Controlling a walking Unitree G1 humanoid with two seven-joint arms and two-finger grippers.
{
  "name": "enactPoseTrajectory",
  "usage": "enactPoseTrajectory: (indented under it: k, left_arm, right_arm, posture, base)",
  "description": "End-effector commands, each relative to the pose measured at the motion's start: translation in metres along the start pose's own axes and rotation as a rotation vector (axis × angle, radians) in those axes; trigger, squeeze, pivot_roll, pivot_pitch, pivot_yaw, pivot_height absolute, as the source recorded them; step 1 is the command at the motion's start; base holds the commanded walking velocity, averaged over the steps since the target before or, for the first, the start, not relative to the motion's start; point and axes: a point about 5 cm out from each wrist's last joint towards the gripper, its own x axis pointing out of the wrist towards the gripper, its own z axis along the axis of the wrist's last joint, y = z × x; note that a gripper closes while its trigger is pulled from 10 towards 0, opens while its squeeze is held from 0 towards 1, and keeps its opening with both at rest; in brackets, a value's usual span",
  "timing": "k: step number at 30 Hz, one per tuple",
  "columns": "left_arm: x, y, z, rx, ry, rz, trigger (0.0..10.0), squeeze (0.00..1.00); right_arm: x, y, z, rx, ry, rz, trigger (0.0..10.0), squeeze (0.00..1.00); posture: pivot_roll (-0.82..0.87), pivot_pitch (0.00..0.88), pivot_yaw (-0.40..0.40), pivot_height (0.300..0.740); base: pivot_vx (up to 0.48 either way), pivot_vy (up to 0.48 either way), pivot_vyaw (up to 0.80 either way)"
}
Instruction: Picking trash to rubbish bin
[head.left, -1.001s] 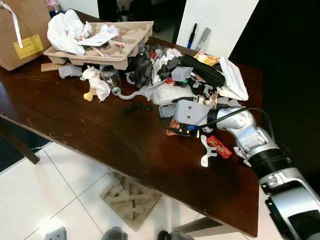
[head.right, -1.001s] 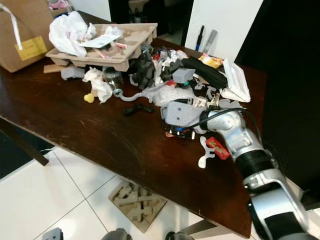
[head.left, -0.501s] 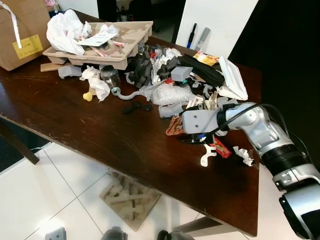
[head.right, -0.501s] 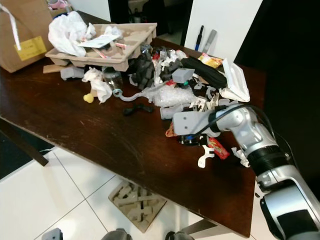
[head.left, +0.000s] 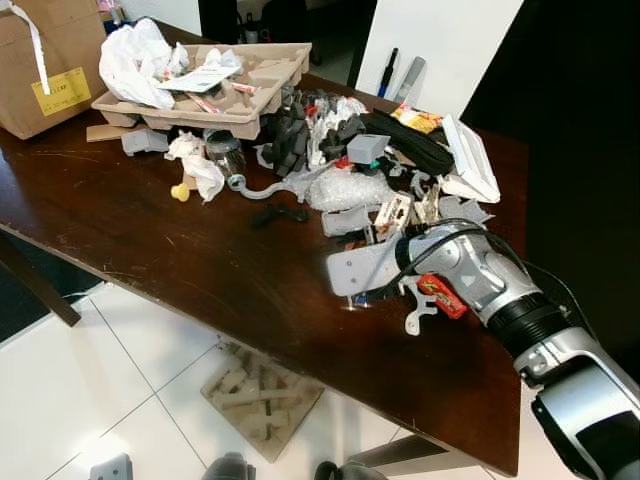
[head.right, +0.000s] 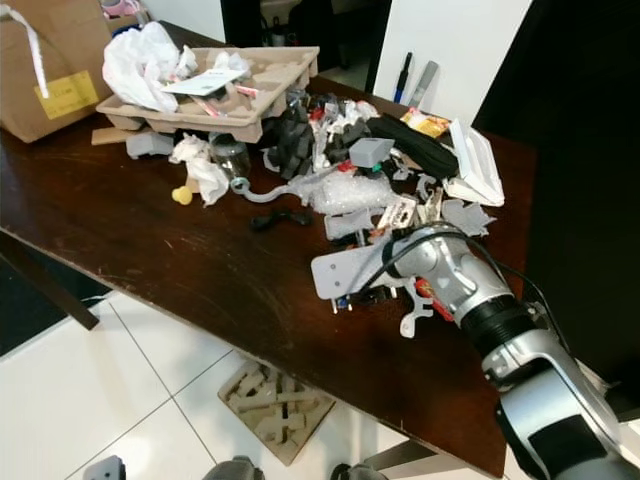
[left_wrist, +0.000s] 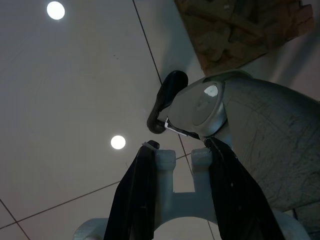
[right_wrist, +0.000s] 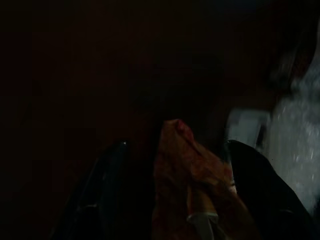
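My right gripper (head.left: 362, 297) hovers low over the dark wooden table (head.left: 150, 240), at the near edge of the trash pile (head.left: 340, 150). In the dark right wrist view, a crumpled reddish-brown wrapper (right_wrist: 190, 175) sits between the two black fingers, which are open around it. From the head views the grey wrist housing hides that wrapper. A red snack wrapper (head.left: 440, 296) and a white plastic piece (head.left: 415, 310) lie on the table right beside the arm. My left gripper (left_wrist: 180, 150) hangs idle over the tiled floor, open with nothing in it.
A cardboard pulp tray (head.left: 250, 95) with white paper stands at the back, a brown paper bag (head.left: 40, 70) at the far left. Small scraps dot the table's middle. A cardboard insert (head.left: 262, 395) lies on the white tiles under the table edge.
My right gripper has come down at the near edge of the pile, to the reddish-brown wrapper. The camera shifted slightly.
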Motion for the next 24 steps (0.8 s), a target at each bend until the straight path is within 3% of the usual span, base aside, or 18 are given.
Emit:
enactPoseTrajectory:
  k: [1, 11, 15, 16, 17, 20, 22, 23, 24]
  left_arm:
    - [-0.003, 0.002, -0.011, -0.01, 0.043, 0.004, 10.0, 0.0]
    - [-0.003, 0.003, -0.01, -0.011, 0.039, 0.006, 10.0, 0.0]
    - [-0.003, 0.004, -0.01, -0.012, 0.039, 0.008, 10.0, 0.0]
    - [-0.003, 0.005, -0.01, -0.012, 0.039, 0.009, 10.0, 0.0]
    - [-0.003, 0.005, -0.01, -0.015, 0.038, 0.009, 10.0, 0.0]
    - [-0.004, 0.005, -0.009, -0.016, 0.037, 0.009, 10.0, 0.0]
    - [-0.003, 0.005, -0.008, -0.019, 0.031, 0.009, 10.0, 0.0]
    - [-0.003, 0.005, -0.008, -0.019, 0.031, 0.009, 10.0, 0.0]
    - [-0.003, 0.005, -0.007, -0.022, 0.027, 0.008, 10.0, 0.0]
  right_arm:
    - [0.002, -0.004, -0.003, -0.008, 0.035, -0.056, 0.0, 0.0]
    - [0.0, -0.014, -0.004, -0.009, 0.036, -0.133, 0.0, 0.0]
    - [-0.002, -0.014, 0.001, -0.001, -0.015, -0.133, 0.0, 0.0]
    - [-0.003, -0.014, 0.004, 0.01, -0.04, -0.129, 0.0, 0.0]
    - [-0.009, -0.016, 0.013, 0.068, -0.161, -0.124, 0.0, 0.0]
    - [-0.012, -0.018, 0.017, 0.097, -0.216, -0.13, 0.0, 0.0]
    - [-0.025, -0.027, 0.028, 0.186, -0.387, -0.161, 0.0, 0.0]
    - [-0.025, -0.027, 0.028, 0.186, -0.387, -0.161, 0.0, 0.0]
    - [-0.033, -0.032, 0.032, 0.233, -0.471, -0.18, 0.0, 0.0]
  posture:
    - [0.26, 0.131, -0.095, 0.74]
    - [0.26, 0.13, -0.09, 0.74]
    - [0.26, 0.129, -0.088, 0.74]
    - [0.26, 0.128, -0.087, 0.74]
    - [0.26, 0.125, -0.085, 0.74]
    - [0.26, 0.125, -0.085, 0.74]
    - [0.26, 0.123, -0.082, 0.74]
    - [0.26, 0.123, -0.082, 0.74]
    - [0.26, 0.122, -0.083, 0.74]
  base:
    - [0.0, 0.0, 0.0]
    - [0.0, 0.0, 0.0]
    - [0.0, 0.0, 0.0]
    - [0.0, 0.0, 0.0]
    - [0.0, 0.0, 0.0]
    - [0.0, 0.0, 0.0]
    - [0.0, 0.0, 0.0]
    - [0.0, 0.0, 0.0]
    - [0.0, 0.0, 0.0]
